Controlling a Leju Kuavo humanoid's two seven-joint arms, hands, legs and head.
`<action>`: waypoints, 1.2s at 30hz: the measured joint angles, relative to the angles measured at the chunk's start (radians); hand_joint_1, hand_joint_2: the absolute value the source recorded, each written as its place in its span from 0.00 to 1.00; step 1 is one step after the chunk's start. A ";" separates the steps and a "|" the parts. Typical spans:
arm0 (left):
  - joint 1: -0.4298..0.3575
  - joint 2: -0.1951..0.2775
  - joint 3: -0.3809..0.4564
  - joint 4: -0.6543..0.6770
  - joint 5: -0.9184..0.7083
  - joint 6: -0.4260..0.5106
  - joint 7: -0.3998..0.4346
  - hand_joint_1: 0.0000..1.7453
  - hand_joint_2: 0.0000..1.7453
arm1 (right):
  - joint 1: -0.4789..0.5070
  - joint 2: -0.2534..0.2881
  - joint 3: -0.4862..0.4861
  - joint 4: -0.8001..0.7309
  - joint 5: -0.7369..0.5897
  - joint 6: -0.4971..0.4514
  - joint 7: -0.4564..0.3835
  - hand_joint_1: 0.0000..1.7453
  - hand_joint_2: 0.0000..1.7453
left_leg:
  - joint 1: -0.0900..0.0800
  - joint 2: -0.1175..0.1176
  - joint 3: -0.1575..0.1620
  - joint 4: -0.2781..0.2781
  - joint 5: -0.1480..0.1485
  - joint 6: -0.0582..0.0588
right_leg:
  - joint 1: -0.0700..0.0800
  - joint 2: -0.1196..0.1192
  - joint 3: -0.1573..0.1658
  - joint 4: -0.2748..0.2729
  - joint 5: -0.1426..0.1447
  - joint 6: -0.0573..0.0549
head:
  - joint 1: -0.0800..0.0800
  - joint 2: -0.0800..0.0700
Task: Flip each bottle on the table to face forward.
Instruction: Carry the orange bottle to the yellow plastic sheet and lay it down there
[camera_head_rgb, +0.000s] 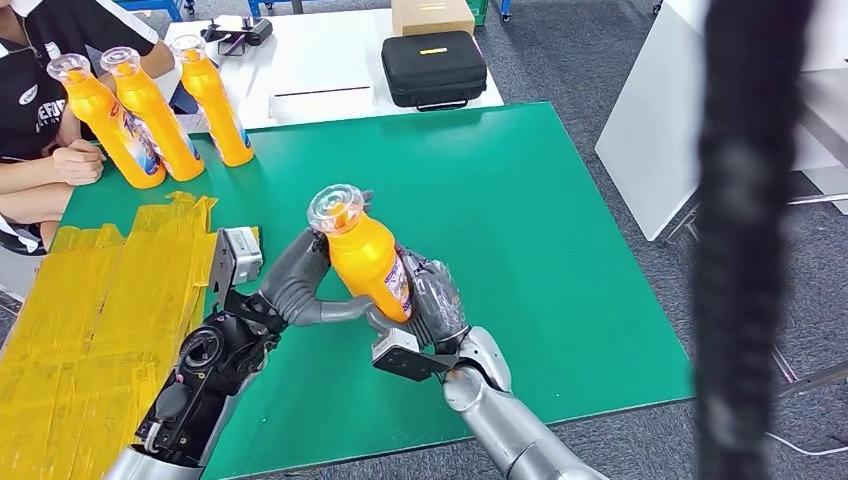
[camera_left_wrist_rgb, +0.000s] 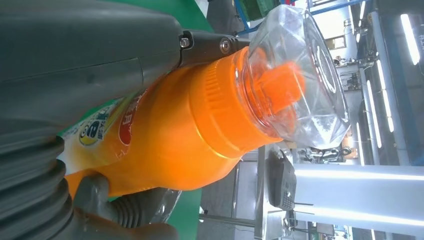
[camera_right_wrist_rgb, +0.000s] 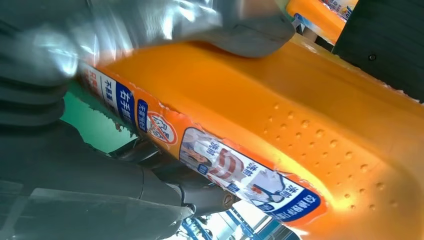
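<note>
An orange bottle (camera_head_rgb: 365, 262) with a clear faceted cap is held upright above the green table (camera_head_rgb: 540, 230), near its middle front. My left hand (camera_head_rgb: 300, 282) grips it from the left, fingers wrapping under and around the body. My right hand (camera_head_rgb: 432, 298) holds its right side, against the label. The left wrist view shows the bottle (camera_left_wrist_rgb: 185, 135) close up, with the clear cap over an orange nozzle. The bottle's label (camera_right_wrist_rgb: 225, 165) faces the right wrist camera. Three more orange bottles (camera_head_rgb: 150, 115) stand upright in a row at the table's far left corner.
Yellow tape (camera_head_rgb: 90, 310) covers the table's left part. A person (camera_head_rgb: 40, 110) sits at the far left, a hand resting by the bottle row. Behind stands a white table (camera_head_rgb: 320, 70) with a black case (camera_head_rgb: 433, 68) and a cardboard box (camera_head_rgb: 432, 15). A dark blurred strap (camera_head_rgb: 745, 240) hangs at right.
</note>
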 joint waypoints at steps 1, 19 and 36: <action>0.000 0.000 -0.002 0.000 0.000 0.000 0.000 0.00 1.00 | 0.000 0.001 0.000 0.000 0.000 0.005 0.000 1.00 1.00 | 0.000 0.000 0.000 0.000 0.000 0.000 | 0.000 0.000 0.000 0.000 0.000 0.000 | 0.000 0.000; 0.002 0.000 -0.016 0.002 0.035 0.020 0.002 0.00 1.00 | 0.018 0.019 0.099 -0.077 0.053 0.002 -0.002 1.00 1.00 | 0.000 0.000 0.000 0.000 0.000 0.000 | 0.000 0.000 0.000 0.000 0.000 0.000 | 0.000 0.000; 0.016 -0.003 -0.001 0.012 0.080 0.062 -0.004 1.00 1.00 | 0.024 0.016 0.113 -0.089 0.044 -0.001 0.014 1.00 1.00 | 0.000 0.000 0.000 0.000 0.000 0.000 | 0.000 0.000 0.000 0.000 0.000 0.000 | 0.000 0.000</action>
